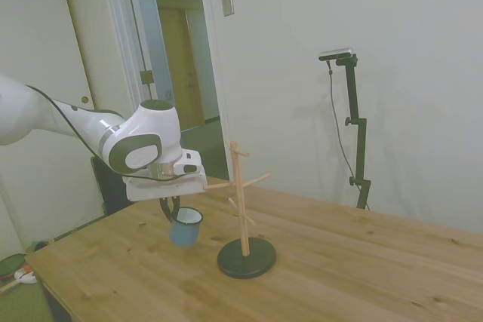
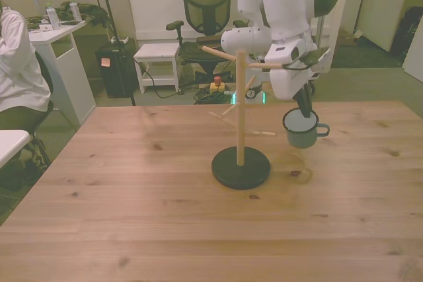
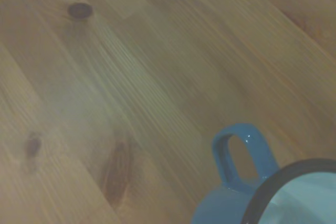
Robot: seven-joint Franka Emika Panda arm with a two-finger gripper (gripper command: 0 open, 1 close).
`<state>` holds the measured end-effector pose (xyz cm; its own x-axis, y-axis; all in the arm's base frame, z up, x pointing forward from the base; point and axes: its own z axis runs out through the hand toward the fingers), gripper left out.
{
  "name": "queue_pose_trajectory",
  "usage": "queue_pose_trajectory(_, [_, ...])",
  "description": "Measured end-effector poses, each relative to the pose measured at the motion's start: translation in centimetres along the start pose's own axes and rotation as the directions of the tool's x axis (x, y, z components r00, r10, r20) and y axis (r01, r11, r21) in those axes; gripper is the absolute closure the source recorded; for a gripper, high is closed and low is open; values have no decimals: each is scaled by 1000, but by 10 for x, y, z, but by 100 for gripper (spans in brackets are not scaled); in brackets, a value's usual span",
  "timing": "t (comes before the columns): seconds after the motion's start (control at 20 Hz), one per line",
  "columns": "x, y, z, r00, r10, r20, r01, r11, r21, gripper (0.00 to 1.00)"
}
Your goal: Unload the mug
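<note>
The wooden surface [image 2: 132, 216] is seen spread across all three views, its planks marked with dark knots. The white arm [image 1: 136, 145] is extended over the surface from the side view's left, with its wrist held level above the boards. In the front view, a person in a white top [image 2: 18, 57] is seated at a desk off the front view's left edge, and an office chair [image 2: 206, 4] is seen behind the surface.

On the surface a stand [image 2: 240, 120] is set upright: a wooden post with several slanted pegs rising from a round black base [image 2: 240, 167]. The base is seen to rest flat on the boards.

The tool [image 2: 305, 105] is pointed downward just beside the stand, on the front view's right of it. Its dark fingers are closed upon the rim of the mug [image 2: 302, 129], one finger reaching inside the white interior.

The mug is held upright, off the pegs and apart from the stand, lifted clear of the surface. Its loop handle [image 3: 241, 156] is turned toward the front view's right. In the wrist view the blue body, the dark rim and the white inside are shown close over the wood grain.
</note>
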<state>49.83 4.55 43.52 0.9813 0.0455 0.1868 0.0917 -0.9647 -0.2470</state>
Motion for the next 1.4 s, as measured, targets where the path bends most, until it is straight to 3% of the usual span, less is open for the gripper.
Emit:
queue_pose_trajectory(0.45, [-2,-38,18,999,-20,-45,14,991,-130,100])
queue_pose_trajectory(0.95, [1,-41,43,998,-19,-66,5,978,-209,100])
queue_pose_trajectory(1.0, [1,-42,44,998,-16,-68,2,978,-208,0])
queue_pose_trajectory(1.4, [-2,-40,49,998,-12,-57,0,976,-217,0])
